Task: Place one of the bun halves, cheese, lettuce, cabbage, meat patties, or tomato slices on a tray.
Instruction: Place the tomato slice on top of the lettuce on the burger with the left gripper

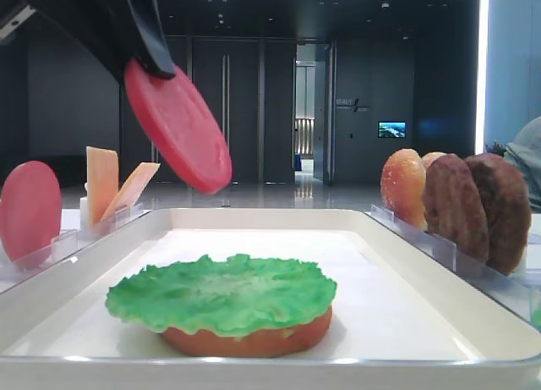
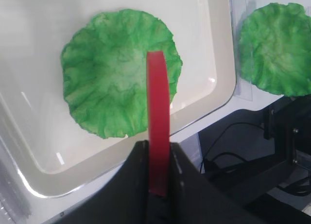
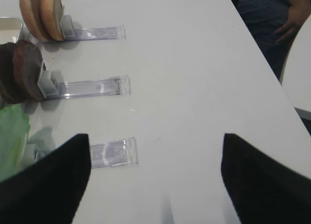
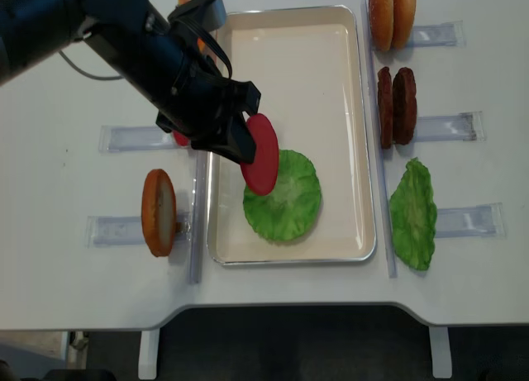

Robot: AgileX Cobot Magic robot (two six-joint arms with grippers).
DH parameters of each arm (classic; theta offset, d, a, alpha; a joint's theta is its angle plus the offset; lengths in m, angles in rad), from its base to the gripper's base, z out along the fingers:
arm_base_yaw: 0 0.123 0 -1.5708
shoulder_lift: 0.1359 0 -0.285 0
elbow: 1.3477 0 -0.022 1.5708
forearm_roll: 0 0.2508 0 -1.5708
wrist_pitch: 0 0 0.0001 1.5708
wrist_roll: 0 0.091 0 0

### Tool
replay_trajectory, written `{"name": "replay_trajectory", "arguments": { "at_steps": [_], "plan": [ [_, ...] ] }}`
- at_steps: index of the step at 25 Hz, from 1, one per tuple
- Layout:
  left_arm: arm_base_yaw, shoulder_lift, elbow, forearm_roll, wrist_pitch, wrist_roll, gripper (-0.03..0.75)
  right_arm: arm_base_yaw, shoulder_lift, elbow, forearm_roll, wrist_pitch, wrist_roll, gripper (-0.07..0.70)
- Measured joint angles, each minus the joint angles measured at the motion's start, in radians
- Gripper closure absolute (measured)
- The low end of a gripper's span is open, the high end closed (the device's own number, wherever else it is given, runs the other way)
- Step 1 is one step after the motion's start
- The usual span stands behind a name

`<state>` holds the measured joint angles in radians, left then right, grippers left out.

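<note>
My left gripper [image 4: 244, 145] is shut on a red tomato slice [image 4: 260, 154], held on edge between the two fingers [image 2: 158, 122]. The slice hangs tilted in the air [image 1: 177, 123] above the left part of the white tray [image 4: 331, 67]. Just below and to its right, a green lettuce [image 4: 285, 199] lies flat on the tray, covering an orange bun half [image 1: 254, 339]. My right gripper [image 3: 155, 185] is open over bare table, with nothing between its fingers.
Clear holders flank the tray. Left side: another tomato slice [image 1: 30, 208], cheese [image 1: 106, 183] and a bun half [image 4: 157, 211]. Right side: bun halves [image 4: 393, 16], meat patties [image 4: 395, 104] and a second lettuce [image 4: 413, 214]. A person stands at the table's far right [image 3: 286, 20].
</note>
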<state>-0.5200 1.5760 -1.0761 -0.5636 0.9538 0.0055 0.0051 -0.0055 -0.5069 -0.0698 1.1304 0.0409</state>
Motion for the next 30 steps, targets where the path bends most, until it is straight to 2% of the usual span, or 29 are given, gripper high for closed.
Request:
{"name": "replay_trajectory", "arguments": {
  "at_steps": [14, 20, 30],
  "plan": [
    [0.000, 0.001, 0.207, -0.300, -0.215, 0.274, 0.652, 0.000, 0.000, 0.000, 0.000, 0.000, 0.000, 0.094],
    [0.000, 0.038, 0.223, -0.405, -0.254, 0.373, 0.652, 0.000, 0.000, 0.000, 0.000, 0.000, 0.000, 0.094],
    [0.000, 0.099, 0.223, -0.463, -0.250, 0.436, 0.652, 0.000, 0.000, 0.000, 0.000, 0.000, 0.000, 0.094]
  ]
}}
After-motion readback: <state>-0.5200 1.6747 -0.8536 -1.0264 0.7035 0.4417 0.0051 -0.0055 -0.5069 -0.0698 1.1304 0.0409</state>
